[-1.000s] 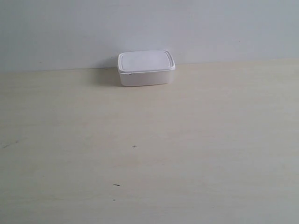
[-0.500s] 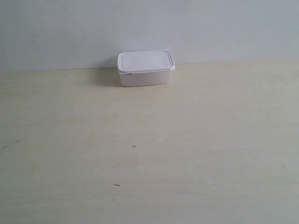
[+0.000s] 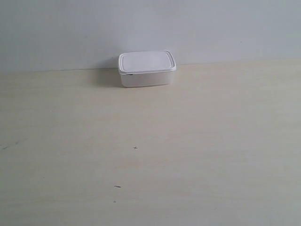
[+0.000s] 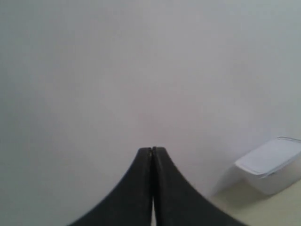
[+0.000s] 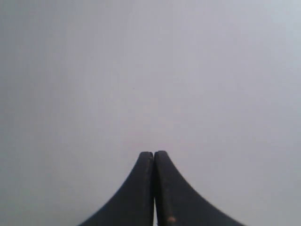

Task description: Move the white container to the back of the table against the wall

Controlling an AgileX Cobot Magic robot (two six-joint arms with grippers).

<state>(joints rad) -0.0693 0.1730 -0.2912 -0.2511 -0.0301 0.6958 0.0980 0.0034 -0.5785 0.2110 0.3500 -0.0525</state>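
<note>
Broadly, the plain pale grey-white wall [image 3: 150, 28] filled most of what both my wrist cameras faced, and the wide pale beige wood-grain table [image 3: 197, 141] ran up to its foot. The small rectangular white plastic container [image 3: 146, 68], with rounded corners and a flat rimmed lid, sat at the table's far edge. Its back looked to be touching the wall or just beside it, so I judged the move as good as done.

From my left gripper [image 4: 151, 150] the container [image 4: 270, 165] lay ahead, lower down and off to one side, well apart from the fingertips. My right gripper [image 5: 154, 154] faced only bare wall, and the box was outside its camera's view. Both grippers were closed, the dark jaws pressed together with nothing between them. Neither arm showed in the exterior view.

I judged the box light, with thin, fairly stiff walls that would flex under a hard squeeze, and smooth enough to slip. Whether it held anything I could not tell. If it needed another nudge, I would take it across the body below the lid rim, not by the lid, which might pop off. A few tiny dark specks [image 3: 135, 148] marked the table nearer the exterior camera.
</note>
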